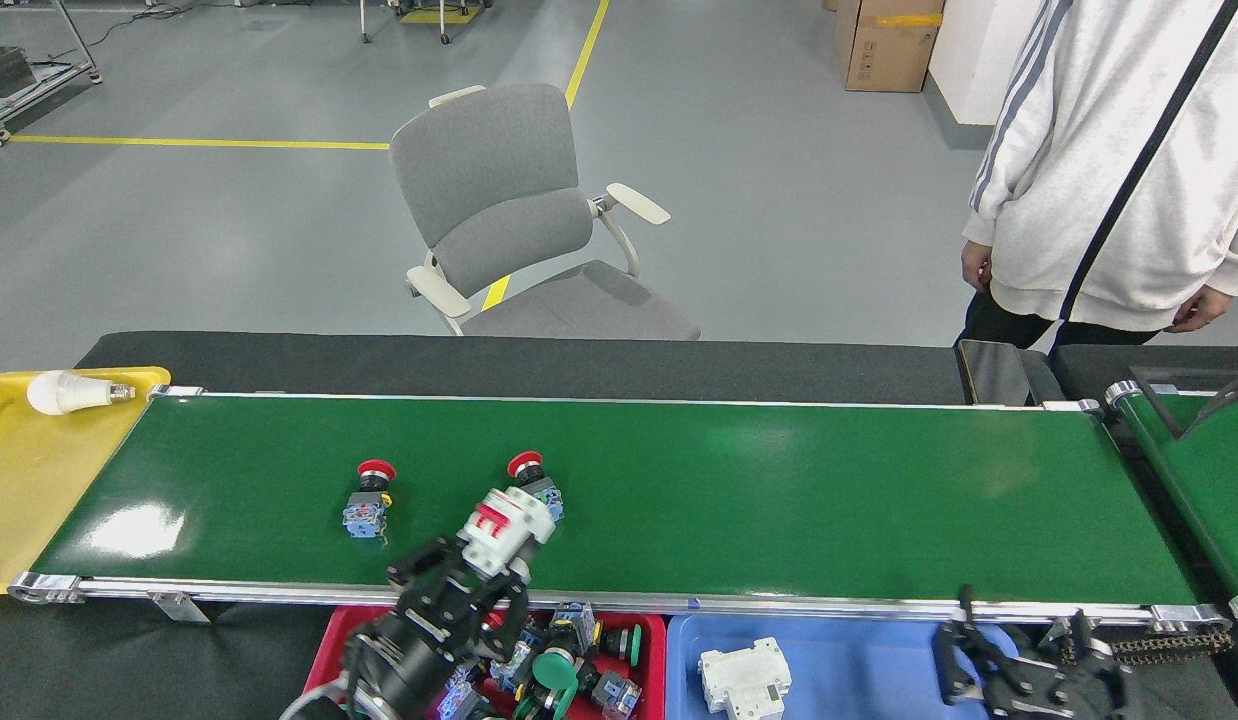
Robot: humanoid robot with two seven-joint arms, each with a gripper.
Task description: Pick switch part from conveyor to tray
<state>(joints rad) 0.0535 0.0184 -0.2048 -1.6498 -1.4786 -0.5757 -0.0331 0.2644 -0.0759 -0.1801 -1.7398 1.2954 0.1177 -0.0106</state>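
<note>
Left gripper (484,570) fingers pinch a white breaker (504,525) above the conveyor (779,490); right gripper (1019,650) fingers spread over the blue tray (879,670)

Single head view looks forward and down (fairly near) across the conveyor (679,480).

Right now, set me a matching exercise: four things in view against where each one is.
Things:
1. light bulb
2. white breaker with red levers
3. plain white breaker
4. left-hand red push-button

Places:
A. in the blue tray
B. lying free on the conveyor
C. on the yellow tray
D. in the left gripper

Pairs: 1-C, 2-D, 3-A, 4-B
</note>
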